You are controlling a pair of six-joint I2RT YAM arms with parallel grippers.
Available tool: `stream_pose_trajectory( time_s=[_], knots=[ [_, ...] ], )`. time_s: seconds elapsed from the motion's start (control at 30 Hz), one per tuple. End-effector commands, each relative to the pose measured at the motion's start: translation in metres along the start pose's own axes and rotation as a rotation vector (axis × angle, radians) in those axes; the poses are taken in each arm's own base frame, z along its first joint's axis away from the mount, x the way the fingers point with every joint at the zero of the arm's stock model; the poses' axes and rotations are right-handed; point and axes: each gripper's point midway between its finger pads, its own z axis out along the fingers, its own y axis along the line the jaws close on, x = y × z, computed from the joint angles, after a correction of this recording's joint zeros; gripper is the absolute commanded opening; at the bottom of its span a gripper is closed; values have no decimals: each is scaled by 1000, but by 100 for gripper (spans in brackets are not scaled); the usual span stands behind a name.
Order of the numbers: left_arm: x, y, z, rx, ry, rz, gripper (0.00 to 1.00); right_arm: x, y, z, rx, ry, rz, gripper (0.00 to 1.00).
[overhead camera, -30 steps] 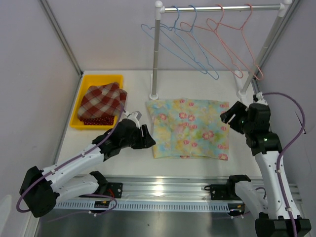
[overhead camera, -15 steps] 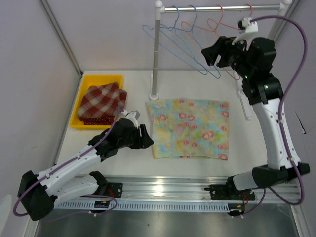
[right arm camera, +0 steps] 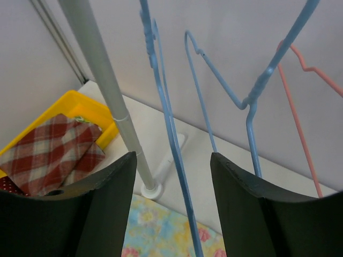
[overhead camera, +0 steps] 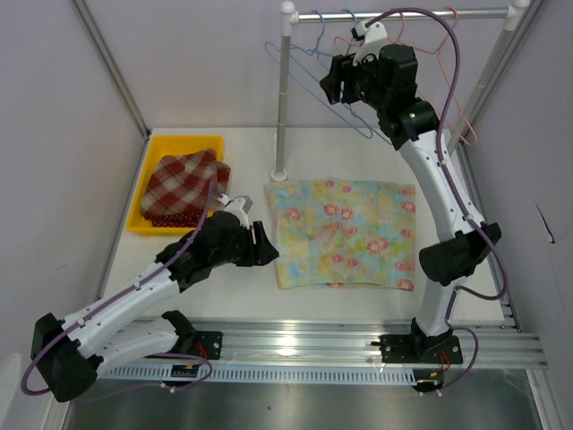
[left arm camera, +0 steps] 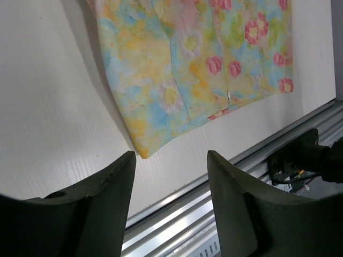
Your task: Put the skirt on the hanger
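Skirt (overhead camera: 345, 233): floral cloth, lying flat on the table (overhead camera: 251, 152), midway between the left and right edges. It has not shifted in the last second and nothing touches it.
Change: a second ago the right arm sat low by the skirt's right edge. It has since swung up to the rail (overhead camera: 430, 13) at the table's far edge. The left arm has barely moved.
Meaning: the right arm appears to be going for a hanger first. The skirt's turn has not come, so the task is at an early stage.
Right gripper (right arm camera: 171, 160): fingers spread, grasping nothing. A blue hanger (right arm camera: 171, 134) runs through the gap in the wrist view. Whether it lies between the fingers or beyond them, I cannot tell.
Left gripper (left arm camera: 171, 160): fingers about half spread and empty, hovering just off the skirt's near left corner.
Other hangers: pink ones (overhead camera: 461, 134) hang further right on the rail.
Far left corner: a yellow tray (overhead camera: 148, 175) holds a checked cloth (overhead camera: 183, 184).
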Motion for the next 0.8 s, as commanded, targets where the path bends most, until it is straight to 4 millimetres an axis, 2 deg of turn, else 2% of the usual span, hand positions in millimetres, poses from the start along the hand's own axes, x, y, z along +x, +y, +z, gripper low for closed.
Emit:
stream_pose_trajectory(
  time_s=[0.0,0.03,0.2,0.5,0.6,0.63,0.77],
  knots=[
    [-18,-14,-10,29,-48,34,61,-37,3,1,31,-104,-64,63],
    [-18,-14,-10,30,-49,35,61,-30,2,8,39,-91,-65,63],
    [-15,-10,-11,23,-48,38,61,-22,5,15,44,-77,-64,56],
    [-11,-9,-10,31,-41,40,62,-28,5,14,81,-96,-83,45],
    [-10,-9,-10,31,-39,42,61,-29,3,15,91,-91,-87,31],
    [-9,-8,-10,30,-38,42,62,-29,3,15,92,-91,-86,23],
    [-10,-9,-10,34,-40,43,62,-36,5,13,90,-110,-82,6]
  ],
)
